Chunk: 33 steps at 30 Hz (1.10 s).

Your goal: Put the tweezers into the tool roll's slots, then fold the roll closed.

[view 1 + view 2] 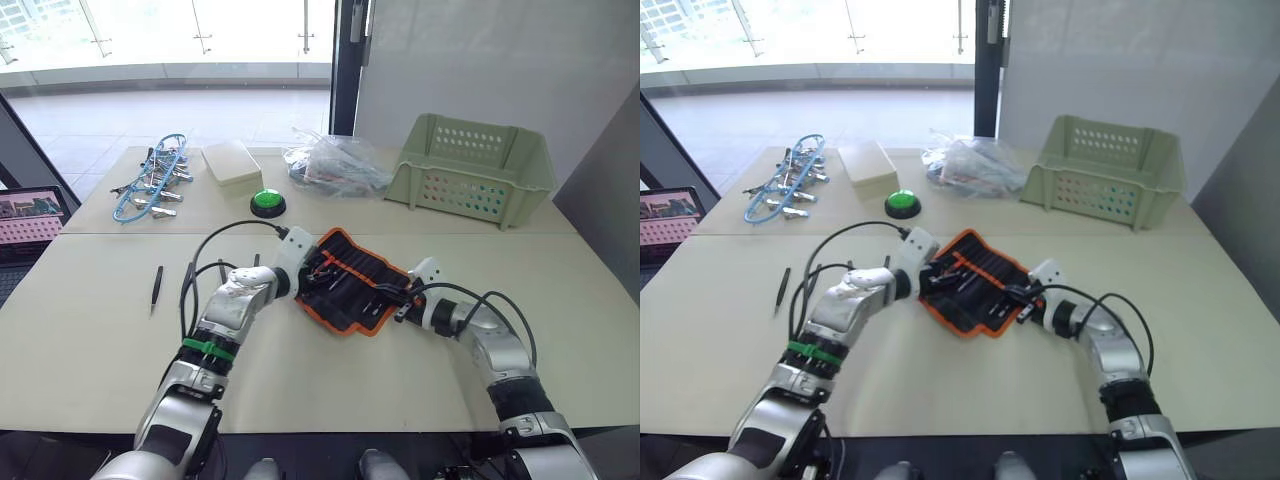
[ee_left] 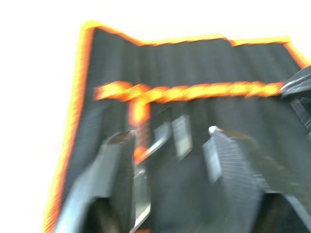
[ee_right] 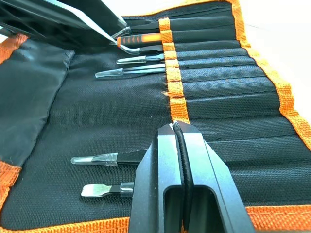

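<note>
While both arms reach in toward the middle of the table [image 1: 90, 360], the tool roll [image 1: 350, 283] lies open and flat between them. The left gripper [image 1: 307, 277] is bent inward over the roll's left end, and its fingers [image 2: 233, 167] are spread apart with nothing in them. The right gripper [image 3: 176, 132] points along the roll with its 2 fingers pressed together, right at the orange strip above the slots [image 3: 218, 82]. A few tweezers [image 1: 156, 288] lie on the table, well to the left.
</note>
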{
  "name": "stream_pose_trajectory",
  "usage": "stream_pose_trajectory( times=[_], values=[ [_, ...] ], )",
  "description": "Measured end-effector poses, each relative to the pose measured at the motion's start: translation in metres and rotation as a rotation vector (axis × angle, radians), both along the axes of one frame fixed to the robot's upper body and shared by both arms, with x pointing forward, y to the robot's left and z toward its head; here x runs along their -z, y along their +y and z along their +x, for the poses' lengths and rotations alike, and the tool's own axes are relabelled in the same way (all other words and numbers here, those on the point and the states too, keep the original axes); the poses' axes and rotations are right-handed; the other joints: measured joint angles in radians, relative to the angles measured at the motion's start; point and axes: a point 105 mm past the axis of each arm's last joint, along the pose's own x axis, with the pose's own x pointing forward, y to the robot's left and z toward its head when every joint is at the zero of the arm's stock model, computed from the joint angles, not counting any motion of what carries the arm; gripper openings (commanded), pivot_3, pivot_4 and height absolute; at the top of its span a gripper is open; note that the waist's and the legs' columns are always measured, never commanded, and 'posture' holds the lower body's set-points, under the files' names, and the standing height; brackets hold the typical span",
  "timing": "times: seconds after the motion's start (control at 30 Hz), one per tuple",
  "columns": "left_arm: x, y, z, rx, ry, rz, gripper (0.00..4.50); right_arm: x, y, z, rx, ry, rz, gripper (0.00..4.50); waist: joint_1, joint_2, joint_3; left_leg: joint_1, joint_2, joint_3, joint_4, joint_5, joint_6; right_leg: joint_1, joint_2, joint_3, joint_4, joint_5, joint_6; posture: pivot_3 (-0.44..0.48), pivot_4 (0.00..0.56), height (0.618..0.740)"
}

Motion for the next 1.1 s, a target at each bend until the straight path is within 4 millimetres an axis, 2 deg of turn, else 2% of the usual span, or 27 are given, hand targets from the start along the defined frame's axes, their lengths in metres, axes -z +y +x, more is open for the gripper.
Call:
stream_pose_trajectory(
  times=[0.03,0.07,0.2,0.3,0.47,0.57,0.67,0.73,0.83,1.0,1.1],
  values=[
    [-0.006,0.007,-0.005,-0.007,0.001,-0.018,4.34,-0.001,-0.001,0.0,0.006,0.003,0.014,0.0,0.001,0.0,0.0,0.0,0.0,0.0,0.0,0.0,0.0,0.0,0.0,0.0,0.0,0.0,0.0,0.0,0.15,0.74],
    [-0.016,0.012,-0.008,-0.008,-0.007,-0.045,4.42,-0.001,-0.004,-0.001,0.013,0.008,0.026,0.0,0.004,0.0,0.0,-0.001,0.0,0.0,0.0,0.0,0.0,-0.001,0.0,0.0,0.0,0.0,0.0,0.0,0.15,0.74],
    [-0.065,0.03,-0.025,0.016,-0.114,-0.116,4.42,-0.005,-0.001,-0.001,0.005,0.026,0.039,0.0,0.005,0.001,0.001,-0.002,0.0,0.0,0.0,0.0,0.0,-0.002,0.0,0.0,0.0,0.0,0.0,0.0,0.15,0.74],
    [-0.071,0.061,-0.041,-0.027,-0.145,-0.13,4.42,-0.006,-0.006,-0.001,0.008,0.035,0.026,0.0,-0.003,0.002,0.001,-0.001,0.001,0.001,-0.002,0.0,0.0,-0.004,0.0,0.0,0.0,0.0,0.0,0.0,0.15,0.74],
    [-0.042,0.095,-0.062,-0.117,-0.059,-0.146,4.42,-0.008,-0.006,0.0,0.003,0.038,0.031,0.0,0.001,0.002,0.001,-0.003,0.001,0.001,-0.002,0.0,0.0,-0.005,0.0,0.001,0.0,0.0,0.0,0.0,0.15,0.74],
    [-0.028,0.108,-0.083,-0.146,-0.007,-0.197,4.42,-0.017,-0.005,0.004,0.001,0.023,0.084,0.0,0.001,0.002,0.001,-0.004,0.001,0.001,-0.002,0.0,0.0,-0.006,0.0,0.001,0.0,0.0,0.0,0.0,0.15,0.74],
    [-0.01,0.128,-0.107,-0.221,-0.034,-0.163,4.42,-0.023,-0.01,0.006,-0.019,0.006,0.051,0.0,0.003,0.002,0.001,-0.004,0.002,0.002,-0.002,-0.001,0.001,-0.007,0.0,0.001,-0.001,0.0,0.0,0.0,0.15,0.74],
    [0.004,0.141,-0.116,-0.288,-0.053,-0.099,4.42,-0.019,-0.011,0.005,-0.039,0.011,0.018,0.0,0.007,0.002,0.001,-0.004,0.002,0.002,-0.002,-0.001,0.001,-0.007,0.0,0.001,-0.001,0.0,0.0,0.0,0.15,0.74],
    [0.007,0.151,-0.131,-0.376,-0.12,-0.156,4.42,-0.007,-0.009,0.005,-0.044,0.038,-0.006,0.0,0.011,0.002,0.001,-0.004,0.001,0.002,-0.002,-0.001,0.001,-0.006,-0.001,0.001,-0.002,0.001,-0.001,0.0,0.15,0.74],
    [0.025,0.172,-0.165,-0.47,-0.09,-0.184,4.42,-0.005,-0.009,0.007,-0.048,0.036,-0.011,0.0,0.007,0.002,0.001,-0.003,0.002,0.003,-0.002,-0.001,0.001,-0.005,0.0,0.001,-0.002,0.001,-0.001,0.0,0.15,0.74],
    [0.035,0.204,-0.19,-0.64,-0.101,-0.254,4.42,-0.002,-0.009,0.007,-0.053,0.038,-0.01,0.0,0.005,0.002,0.001,0.0,0.003,0.003,-0.002,-0.001,0.002,0.0,0.0,0.0,-0.005,0.0,-0.001,0.0,0.15,0.74]
  ],
)
